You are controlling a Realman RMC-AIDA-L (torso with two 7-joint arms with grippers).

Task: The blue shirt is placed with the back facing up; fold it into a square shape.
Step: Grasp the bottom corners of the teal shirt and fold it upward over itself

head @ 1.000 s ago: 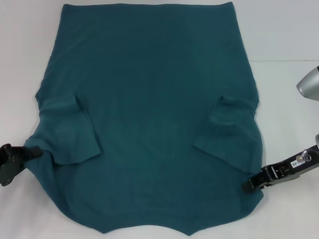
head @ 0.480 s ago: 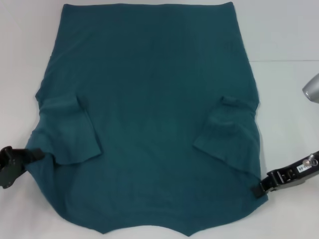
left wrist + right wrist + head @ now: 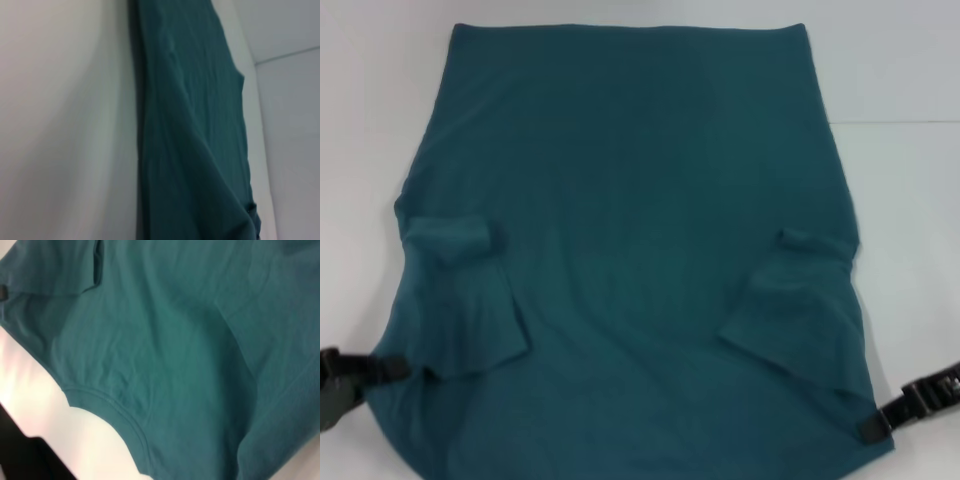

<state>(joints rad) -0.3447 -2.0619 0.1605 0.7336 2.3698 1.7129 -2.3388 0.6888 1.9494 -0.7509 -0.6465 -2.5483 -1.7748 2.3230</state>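
Note:
The blue shirt (image 3: pixel 640 250) lies flat on the white table, plain side up, hem at the far end; no lettering shows. Both short sleeves are folded inward onto the body, one on the left (image 3: pixel 460 300) and one on the right (image 3: pixel 800 310). My left gripper (image 3: pixel 398 368) is shut on the shirt's near left shoulder edge. My right gripper (image 3: pixel 872 428) is shut on the near right shoulder edge. The left wrist view shows the shirt's side (image 3: pixel 200 150) stretched along the table. The right wrist view shows the fabric (image 3: pixel 190 340) and the curved neckline (image 3: pixel 115 410).
The white table (image 3: pixel 910 220) shows on both sides of the shirt, with a thin seam line (image 3: pixel 900 122) at the right. The shirt's near end runs past the bottom of the head view. The table's near edge (image 3: pixel 20 460) shows dark in the right wrist view.
Both grippers have moved toward me, the right one also slightly outward, dragging the shirt nearer. The far hem has slid closer and the neckline has dropped out of the head view.

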